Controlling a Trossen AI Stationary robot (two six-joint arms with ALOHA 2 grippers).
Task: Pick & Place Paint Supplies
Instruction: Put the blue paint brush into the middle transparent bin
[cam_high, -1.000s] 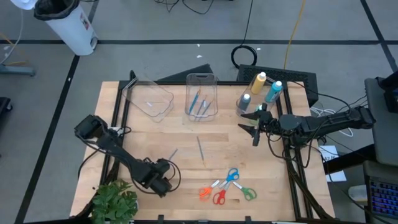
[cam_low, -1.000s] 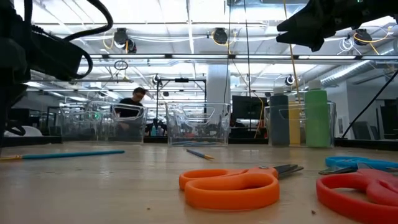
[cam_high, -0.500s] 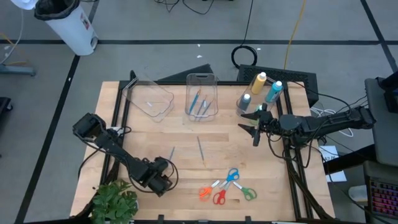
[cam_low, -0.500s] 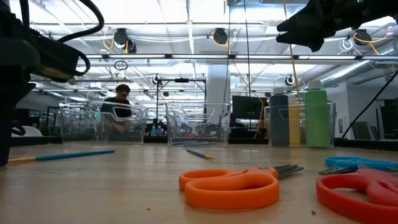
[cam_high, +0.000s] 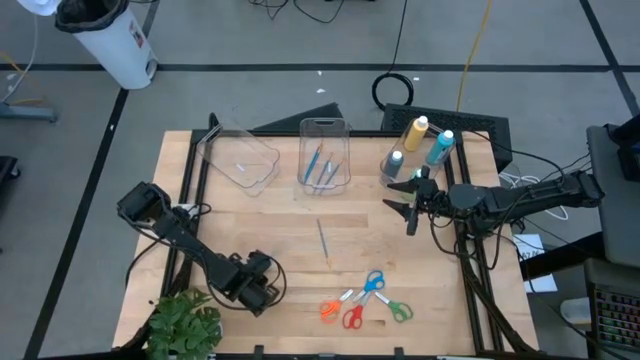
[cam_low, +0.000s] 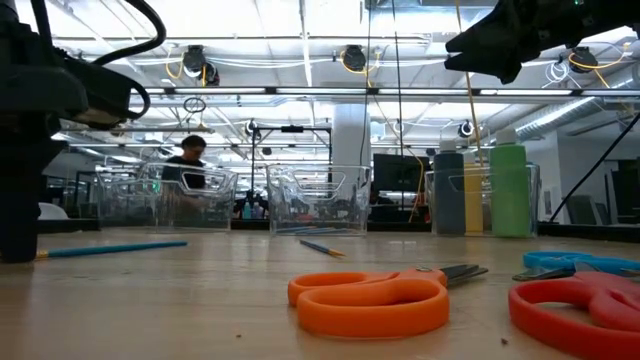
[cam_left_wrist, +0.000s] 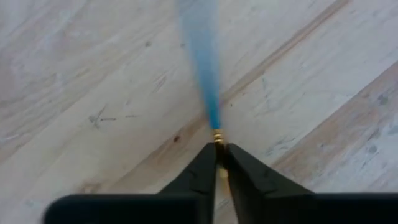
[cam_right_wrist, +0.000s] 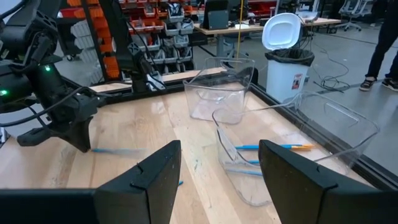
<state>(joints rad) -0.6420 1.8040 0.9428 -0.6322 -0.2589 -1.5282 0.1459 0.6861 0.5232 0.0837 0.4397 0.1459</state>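
L gripper pinching brush on table
Fingers are closing on its gold collar (blue handle lying flat); R gripper is hovering w/ fingers wide.

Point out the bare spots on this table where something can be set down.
Free: the wood between the loose brush and the right hand, and below the empty bin. Crowded: around the scissors and bottles.

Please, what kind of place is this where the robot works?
Probably a robotics lab or workshop inside a big industrial hall. The low view shows a high ceiling with exposed pipes and ducts. The right wrist view shows shelves of red storage bins and office desks with monitors behind the pale wooden table.
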